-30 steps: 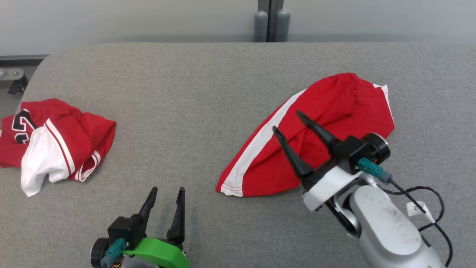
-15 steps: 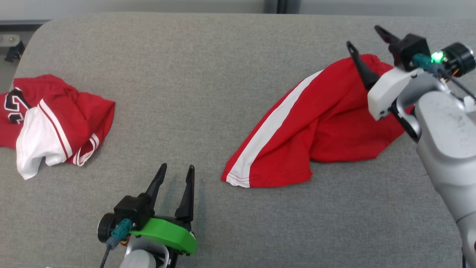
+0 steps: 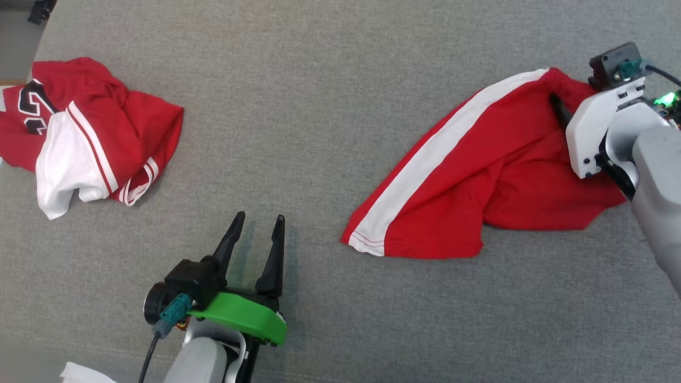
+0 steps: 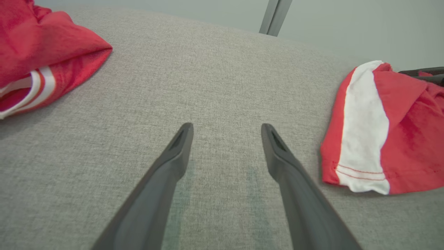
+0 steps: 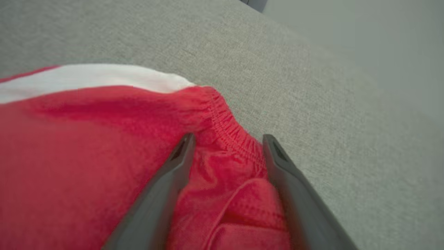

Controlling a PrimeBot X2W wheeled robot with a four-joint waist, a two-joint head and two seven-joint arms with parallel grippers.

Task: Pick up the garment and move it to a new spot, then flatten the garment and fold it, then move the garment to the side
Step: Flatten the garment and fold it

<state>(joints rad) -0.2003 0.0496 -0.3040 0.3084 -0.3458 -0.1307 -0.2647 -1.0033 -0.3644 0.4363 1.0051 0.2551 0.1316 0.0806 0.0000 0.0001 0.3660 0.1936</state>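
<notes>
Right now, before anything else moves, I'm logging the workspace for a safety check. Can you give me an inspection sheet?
Surface: grey fabric tabletop, flat.
Job's things: red shorts with a white side stripe, rumpled, at the right.
Clutter: crumpled red and white jersey at the left; white scrap at the near edge.
Grippers: left pincer open over bare fabric; right pincer open, straddling the shorts' waistband.
Cables: black lead at the left wrist; second lead at the right wrist.
Surroundings: pale wall and a grey post beyond the table.
</notes>
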